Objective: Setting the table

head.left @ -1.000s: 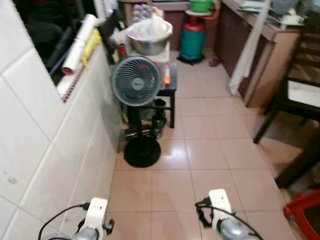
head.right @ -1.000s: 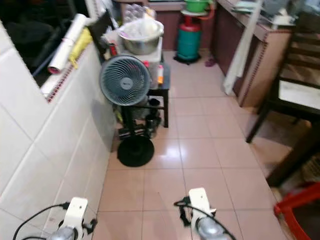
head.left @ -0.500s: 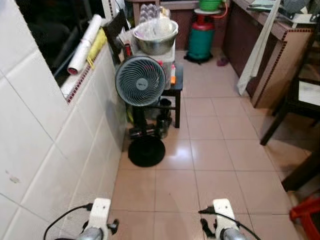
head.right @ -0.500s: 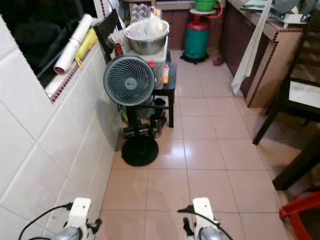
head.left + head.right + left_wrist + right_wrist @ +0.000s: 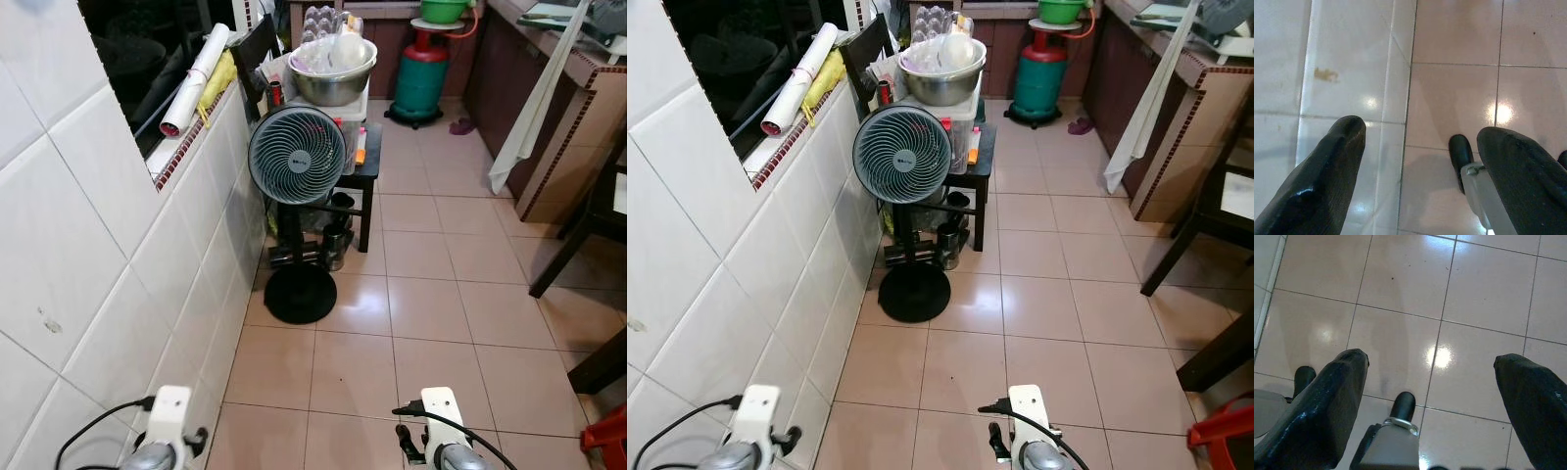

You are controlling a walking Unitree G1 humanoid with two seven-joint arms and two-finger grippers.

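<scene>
Both arms hang low over the glossy pink tiled floor (image 5: 431,323): the left gripper (image 5: 1420,161) sits beside the white tiled wall (image 5: 118,264) with its two black fingers (image 5: 1327,181) spread apart and holding nothing, and the right gripper (image 5: 1430,396) is likewise spread wide and empty. Ahead, a round grey pedestal fan (image 5: 297,155) on a black disc base stands against the wall, in front of a small black side table (image 5: 364,171). A large stainless-steel mixing bowl (image 5: 335,78), filled with pale translucent containers, rests on a white box on that table; a green gas cylinder (image 5: 422,78) stands further back.

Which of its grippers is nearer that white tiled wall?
Left. The left gripper hangs right beside the white tiled wall; the right gripper hangs over open floor, farther out.
</scene>
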